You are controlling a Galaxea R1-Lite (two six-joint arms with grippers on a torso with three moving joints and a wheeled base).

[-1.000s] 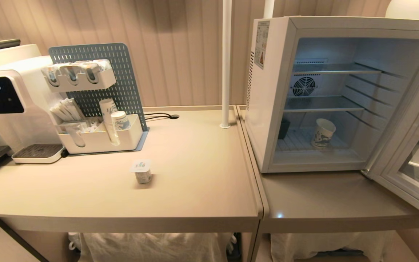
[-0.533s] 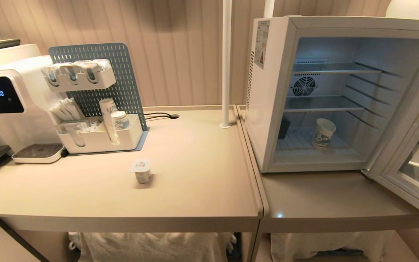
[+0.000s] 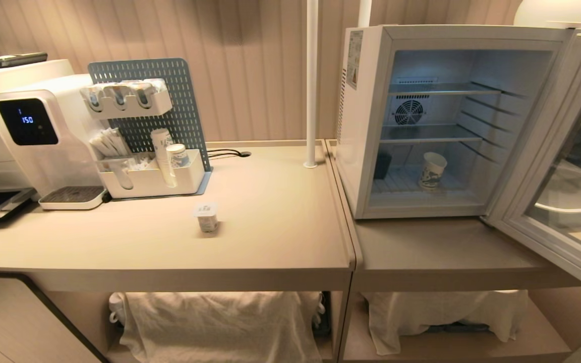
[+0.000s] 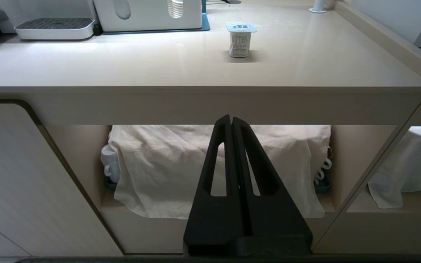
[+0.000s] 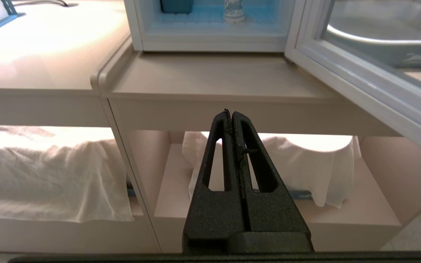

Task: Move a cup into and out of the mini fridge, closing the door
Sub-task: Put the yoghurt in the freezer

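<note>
White cup [image 3: 431, 170] is sitting upright on the floor of the fridge [image 3: 366, 126], up ahead of my right gripper [image 5: 231, 114] and well beyond its reach; a dark little box [image 3: 382, 165] is standing just beside it toward the left wall. My view has been shifting over the last second: everything is sliding and shrinking together, so I am reading that as my own body backing off, not as the things moving. I am now seeing more of the shelf under the counter [image 3: 270, 242] and more of the door [image 3: 553, 166], which is hanging wide open off to my right. Both my grippers are hanging low before the counter's front edge, below its top, each with its jaws pressed flat together and carrying nothing; my left gripper [image 4: 231, 120] is facing the cloth-covered shelf, with the foil-lidded pot [image 4: 240, 39] up on the counter ahead of it. I am judging that the cup is in and either taking it out or swinging the door shut is what is waiting
</note>
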